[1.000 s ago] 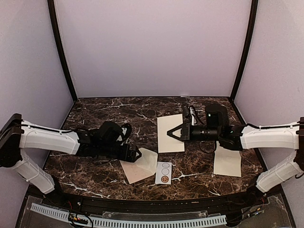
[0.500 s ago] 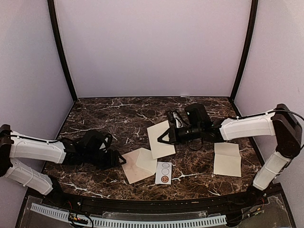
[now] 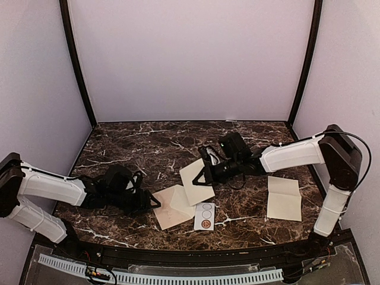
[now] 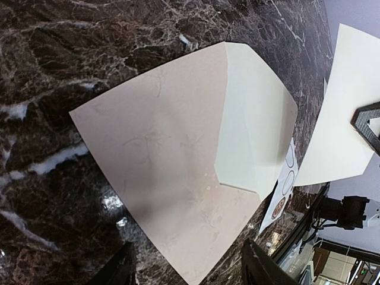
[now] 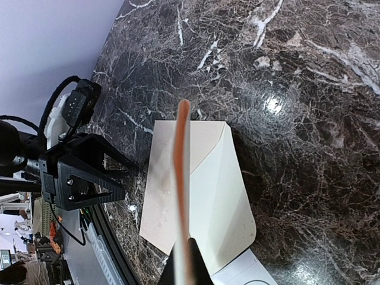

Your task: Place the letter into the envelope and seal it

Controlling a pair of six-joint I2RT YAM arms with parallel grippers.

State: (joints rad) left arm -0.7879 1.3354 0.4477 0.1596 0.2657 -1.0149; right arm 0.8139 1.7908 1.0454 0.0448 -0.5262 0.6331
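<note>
Cream letter (image 3: 196,187) now nearer envelope (image 3: 168,210) | right tool (image 3: 204,176) clamps it | left tool (image 3: 154,203) parted at envelope corner

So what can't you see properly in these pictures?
Letter: the right wrist view shows only its thin edge, so its face is hidden there.
Card: in the left wrist view it is beside the envelope, with its circles partly covered.
Left hand: in the top view it is too small to tell whether it touches the envelope.
Envelope's inside: no view looks into the pocket.
</note>
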